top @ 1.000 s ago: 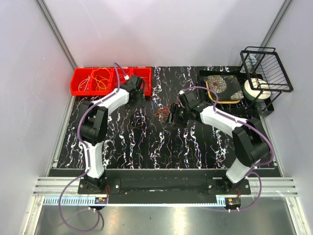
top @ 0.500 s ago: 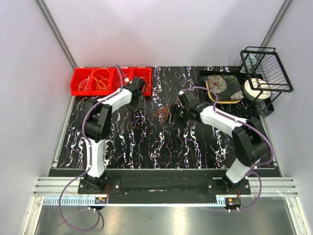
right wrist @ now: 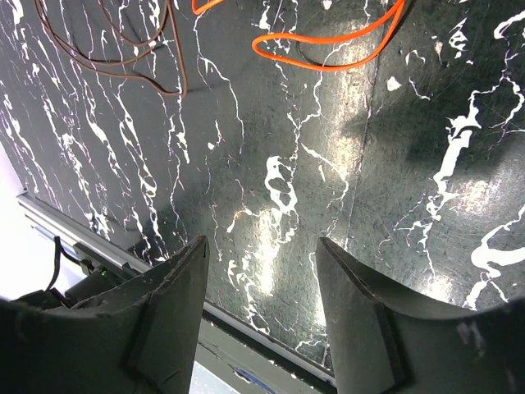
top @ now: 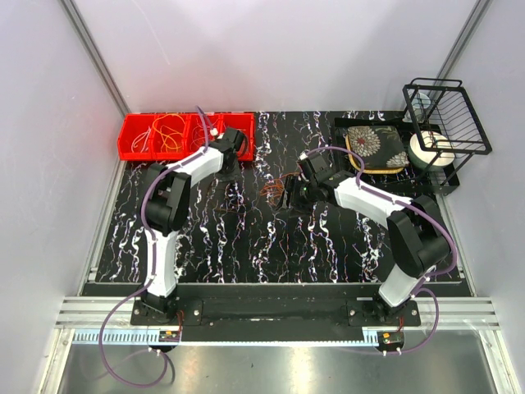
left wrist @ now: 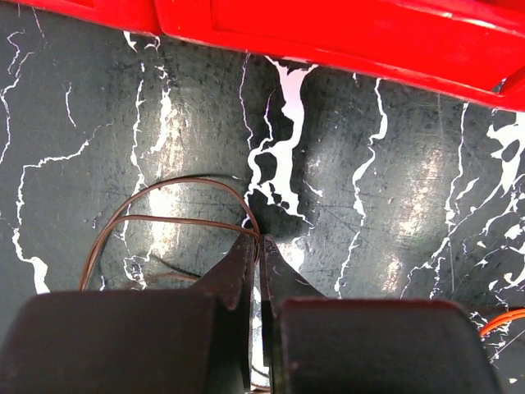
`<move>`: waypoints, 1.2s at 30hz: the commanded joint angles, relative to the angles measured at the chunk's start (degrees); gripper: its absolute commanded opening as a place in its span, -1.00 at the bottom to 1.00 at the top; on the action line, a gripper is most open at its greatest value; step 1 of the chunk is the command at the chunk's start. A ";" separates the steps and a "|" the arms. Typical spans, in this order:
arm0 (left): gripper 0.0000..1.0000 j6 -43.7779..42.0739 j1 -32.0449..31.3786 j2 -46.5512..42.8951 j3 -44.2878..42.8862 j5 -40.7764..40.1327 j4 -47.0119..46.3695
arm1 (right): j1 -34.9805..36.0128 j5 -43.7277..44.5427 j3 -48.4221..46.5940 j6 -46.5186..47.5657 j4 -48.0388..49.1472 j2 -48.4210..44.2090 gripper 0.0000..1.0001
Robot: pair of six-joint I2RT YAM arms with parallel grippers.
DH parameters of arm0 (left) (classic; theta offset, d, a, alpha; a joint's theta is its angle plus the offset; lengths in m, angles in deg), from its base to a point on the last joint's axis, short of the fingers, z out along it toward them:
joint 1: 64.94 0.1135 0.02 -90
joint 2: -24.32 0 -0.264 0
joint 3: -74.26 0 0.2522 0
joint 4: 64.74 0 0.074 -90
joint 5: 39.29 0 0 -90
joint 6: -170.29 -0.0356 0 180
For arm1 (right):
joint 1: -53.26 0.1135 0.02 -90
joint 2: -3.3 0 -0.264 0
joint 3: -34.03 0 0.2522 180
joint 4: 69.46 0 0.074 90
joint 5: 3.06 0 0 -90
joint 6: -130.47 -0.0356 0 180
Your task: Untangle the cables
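Note:
My left gripper (left wrist: 261, 239) is shut on a thin brown cable (left wrist: 180, 220), pinched at the fingertips. The cable's loop lies on the black marbled table to the left of the fingers. In the top view this gripper (top: 234, 162) sits just in front of the red bins (top: 135, 150). A small tangle of brown and orange cables (top: 271, 190) lies mid-table. My right gripper (top: 289, 197) hovers right beside the tangle. In its own view it (right wrist: 261, 241) stands open and empty, with an orange cable (right wrist: 328, 67) and a brown cable (right wrist: 184, 78) lying beyond its fingers.
The red bins along the back left hold more yellow and orange cables (top: 168, 131). A patterned square plate (top: 376, 146), a black wire rack (top: 447, 115) and a white roll (top: 431, 149) stand at the back right. An orange cable end (left wrist: 502, 320) shows at the left wrist view's right edge.
My left gripper has closed on the brown cable and shifted slightly toward the red bins. The right gripper has stayed in place, still open.

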 commanded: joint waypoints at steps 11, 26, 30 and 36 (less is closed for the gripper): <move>-1.00 -5.32 -0.11 -16.43 -5.58 4.04 7.28 | -0.28 -1.99 -0.87 -0.02 1.02 0.52 0.22; -1.00 -14.10 0.59 -19.26 -28.08 1.23 11.06 | -0.37 -1.73 -0.61 0.16 0.75 -0.44 0.21; -1.00 -16.30 3.57 -15.57 -33.44 2.20 9.40 | -0.37 -1.38 -0.43 0.33 0.67 -0.97 0.21; -1.00 -19.55 8.33 -12.40 -36.18 5.45 1.85 | -0.37 -1.20 -0.35 0.42 0.67 -1.24 0.21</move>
